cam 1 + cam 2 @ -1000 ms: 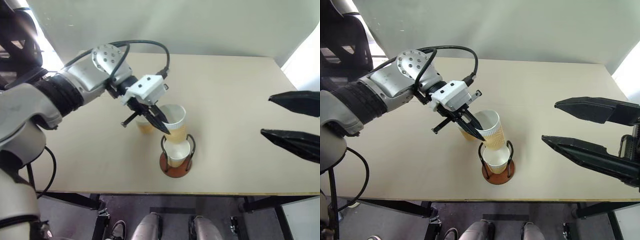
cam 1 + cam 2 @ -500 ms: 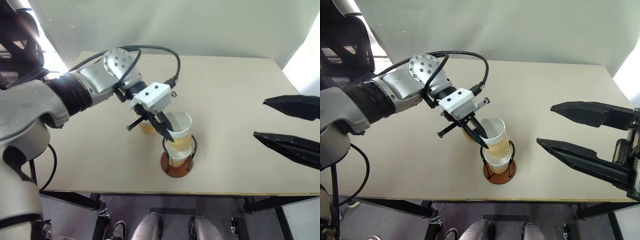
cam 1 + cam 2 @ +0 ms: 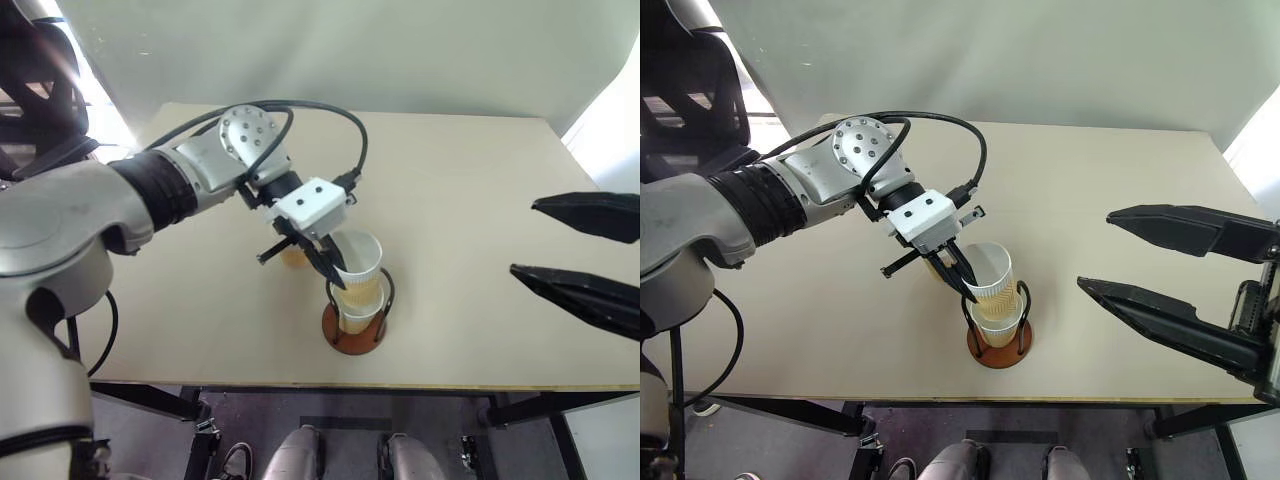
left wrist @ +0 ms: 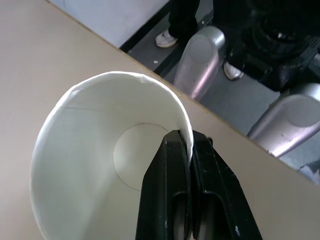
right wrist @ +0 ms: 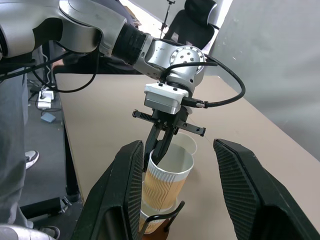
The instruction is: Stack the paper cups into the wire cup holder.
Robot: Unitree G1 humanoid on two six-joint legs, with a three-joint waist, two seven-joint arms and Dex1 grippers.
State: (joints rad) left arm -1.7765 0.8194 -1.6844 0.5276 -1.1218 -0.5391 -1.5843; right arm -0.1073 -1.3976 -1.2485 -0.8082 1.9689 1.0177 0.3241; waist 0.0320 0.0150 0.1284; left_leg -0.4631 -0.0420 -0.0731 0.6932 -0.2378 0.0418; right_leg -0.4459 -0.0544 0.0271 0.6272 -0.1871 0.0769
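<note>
Three paper cups and one wire cup holder point(image 3: 999, 345) share the beige table point(image 3: 1120, 200): one cup point(image 3: 998, 328) sits upright inside the holder, a second cup point(image 3: 989, 273) is pinched by the left gripper point(image 3: 962, 285) and sits partway into the first, and a third cup point(image 3: 933, 267) stands on the table just behind the arm, largely hidden by it. The left gripper's two black fingers point(image 4: 172, 190) are clamped tight on the rim wall of the second cup, one finger inside and one outside, as the left wrist view shows with the white interior and round bottom of the cup in plain sight. That cup points mouth upward, its long axis nearly vertical with the mouth leaning slightly toward the robot's left, its tan ribbed lower end set between the holder's two dark wire loops. The holder stands on its reddish-brown disc near the table's front edge, roughly at centre. The right gripper point(image 3: 1140, 265) hangs level above the table's right side, well apart from the cups, its fingers spread and holding nothing.
</note>
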